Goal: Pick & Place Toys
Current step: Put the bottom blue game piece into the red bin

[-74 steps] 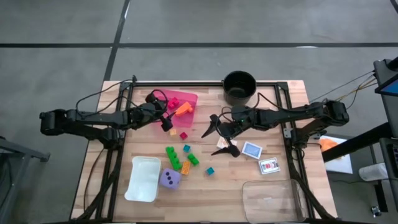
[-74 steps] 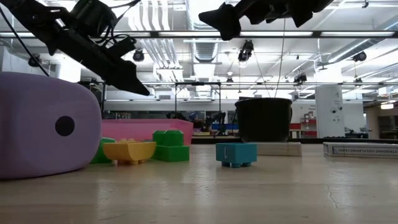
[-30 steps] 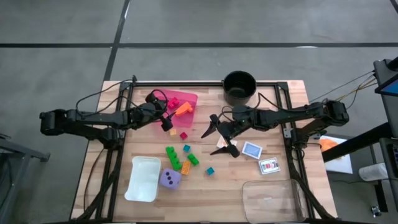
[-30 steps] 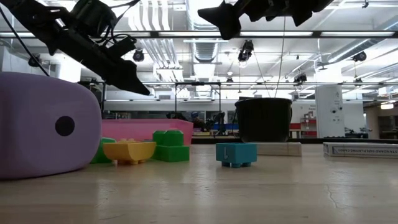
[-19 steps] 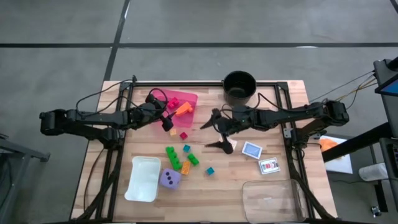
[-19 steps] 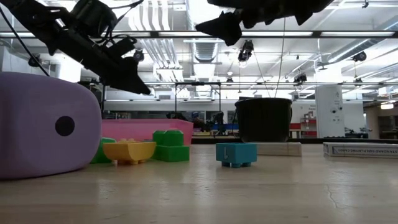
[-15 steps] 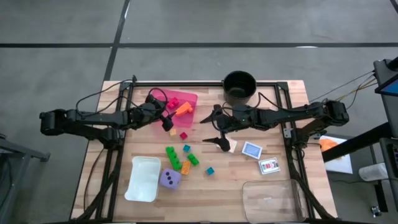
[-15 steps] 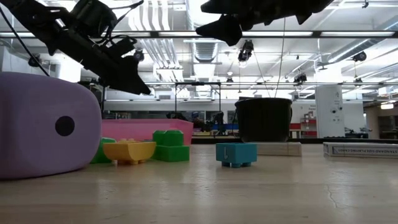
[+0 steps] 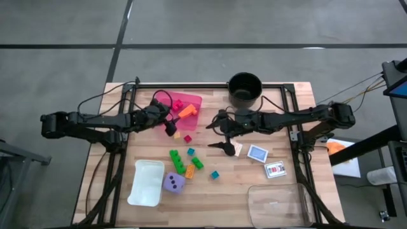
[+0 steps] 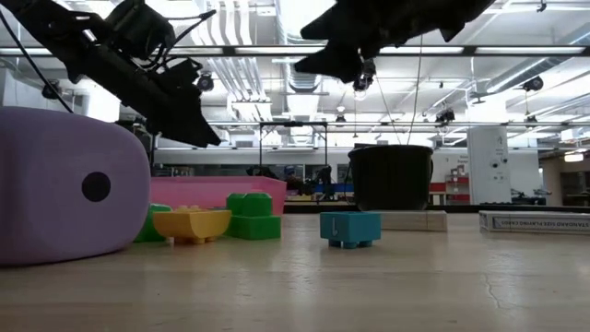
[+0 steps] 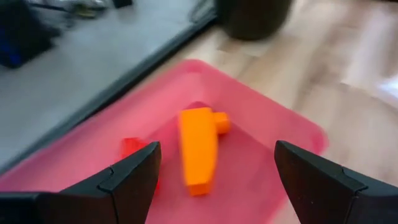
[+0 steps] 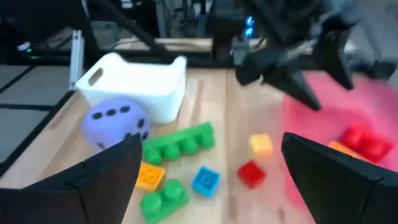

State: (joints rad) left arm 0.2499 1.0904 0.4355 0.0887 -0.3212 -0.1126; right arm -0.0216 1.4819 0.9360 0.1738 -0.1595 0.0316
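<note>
My left gripper [image 9: 170, 122] hangs open above the near edge of the pink tray [image 9: 191, 100], touching nothing. Between its fingers the left wrist view shows an orange brick [image 11: 199, 149] and a red brick [image 11: 132, 148] lying in the tray. My right gripper [image 9: 218, 133] is open too, raised above the table's middle and facing the loose toys. On the wood lie green bricks [image 9: 180, 166], teal bricks [image 9: 215, 174], a red brick [image 9: 187, 138], a yellow brick [image 9: 177, 134] and the purple die [image 9: 173, 183]. Two cards [image 9: 257, 152] lie to the right of my right gripper.
A black round pot [image 9: 245, 88] stands at the far edge. A white tray [image 9: 145, 184] sits beside the die near the front left, and a clear container [image 9: 276, 200] at the front right. A black frame rail [image 9: 121, 159] runs along the table's sides.
My right gripper has swung at the wrist toward the table's left and far side, its fingers now nearer the pink tray, and stays open. My left gripper has rolled a little in place, still open. No toy has moved.
</note>
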